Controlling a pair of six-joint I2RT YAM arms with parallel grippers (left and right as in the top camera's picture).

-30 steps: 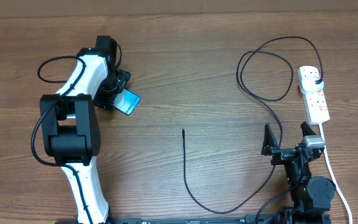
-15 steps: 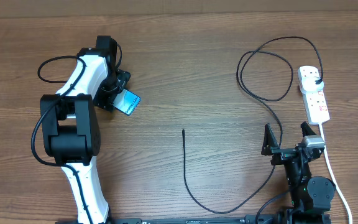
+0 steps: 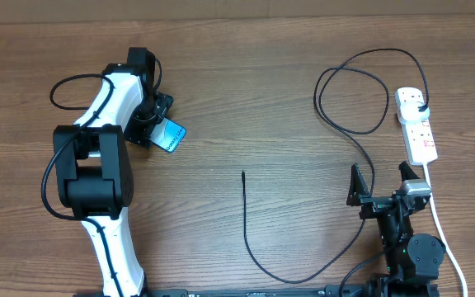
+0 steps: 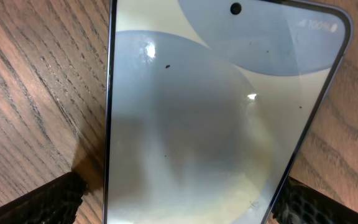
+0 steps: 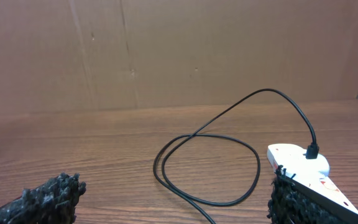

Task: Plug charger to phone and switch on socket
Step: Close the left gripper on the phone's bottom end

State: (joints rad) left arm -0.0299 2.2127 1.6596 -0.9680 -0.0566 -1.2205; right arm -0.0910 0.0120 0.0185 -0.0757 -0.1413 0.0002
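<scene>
The phone (image 3: 172, 137) lies on the table at the left, its blue screen peeking out past my left gripper (image 3: 158, 125). In the left wrist view the phone (image 4: 210, 112) fills the frame between the two black fingers (image 4: 39, 204), which stand open, one at each long edge. The charger (image 3: 330, 114) loops from its black plug (image 3: 420, 106) in the white socket (image 3: 420, 132) down across the table to its free tip (image 3: 243, 174). My right gripper (image 3: 379, 183) is open near the front edge, below the socket, holding nothing. The right wrist view shows the charger loop (image 5: 207, 169) and the socket (image 5: 303, 169) ahead.
The socket's white cord (image 3: 440, 227) runs down the right side past the right arm base. A brown cardboard wall (image 5: 166, 56) stands behind the table. The left arm's own black cable (image 3: 68, 87) loops at far left.
</scene>
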